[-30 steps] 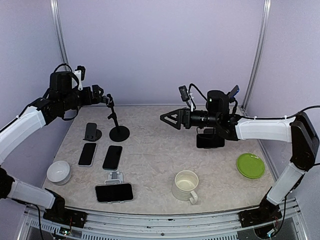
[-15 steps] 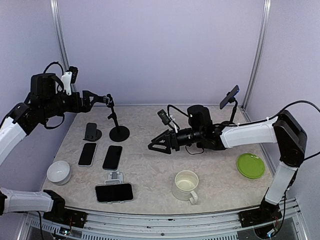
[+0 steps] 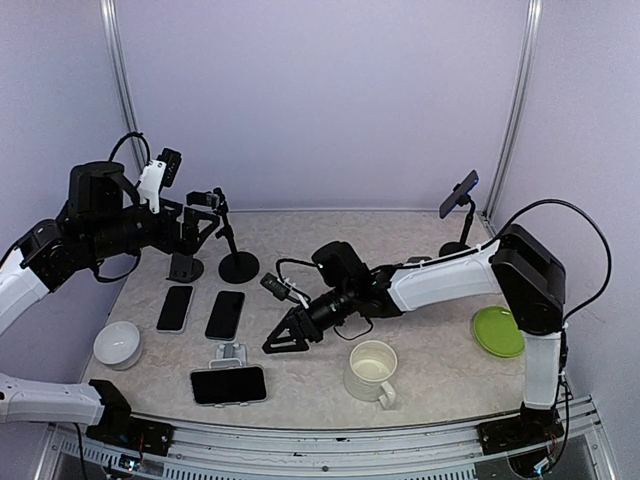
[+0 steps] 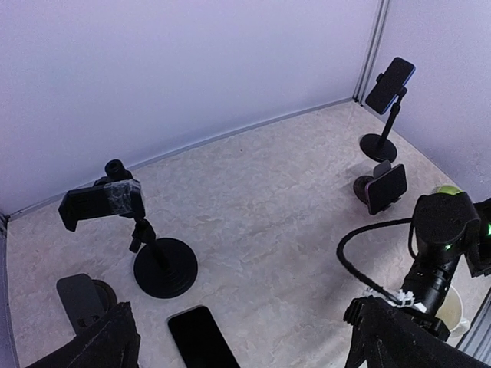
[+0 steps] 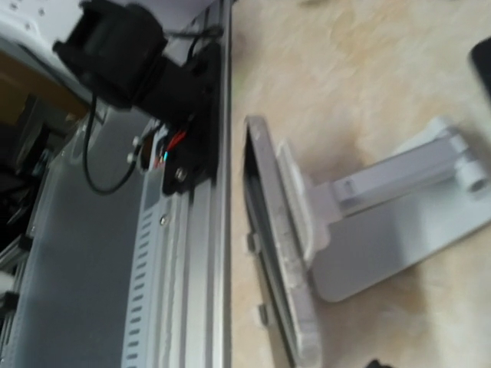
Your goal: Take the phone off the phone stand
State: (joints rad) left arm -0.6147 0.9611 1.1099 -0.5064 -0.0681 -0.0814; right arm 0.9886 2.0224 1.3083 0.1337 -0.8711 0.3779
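Note:
A black phone [image 3: 228, 384] lies sideways in a white stand [image 3: 231, 352] near the table's front edge. My right gripper [image 3: 283, 337] is open, low over the table just right of that stand and apart from it. The right wrist view shows the phone edge-on [image 5: 268, 261] held in the white stand [image 5: 383, 222]; my own fingers barely show there. My left gripper [image 3: 200, 228] is open and empty, held high at the back left beside an empty black clamp stand [image 3: 238, 266]. Its fingers sit wide apart at the bottom corners of the left wrist view [image 4: 245, 353].
Two black phones [image 3: 174, 307] [image 3: 225, 314] lie flat at the left. A white bowl [image 3: 117, 343], a small black stand [image 3: 183, 264], a cream mug [image 3: 372, 370] and a green plate [image 3: 500, 331] are there. A tall stand holds a phone [image 3: 458, 193]; another stand holds one [image 4: 386, 188].
My right arm has swung left and down from the table's middle to just beside the white stand, its gripper staying open. My left arm has shifted slightly.

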